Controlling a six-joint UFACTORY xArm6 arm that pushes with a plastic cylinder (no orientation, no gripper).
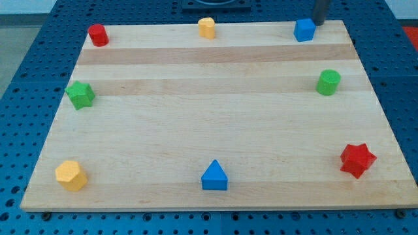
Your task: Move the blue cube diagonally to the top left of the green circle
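Camera view, blue cube upright, tip seemingly touching

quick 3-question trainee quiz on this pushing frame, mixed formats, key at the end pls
1. True or false: my tip stands just to the view's right of the blue cube, at the view's top edge of the wooden board.
2. Which block lies nearest the green cylinder? A) red star B) blue cube C) blue triangular block
3. Fill in: the block in the board's bottom left corner is coloured ____.

Key: 1 true; 2 B; 3 yellow (the yellow hexagonal block).
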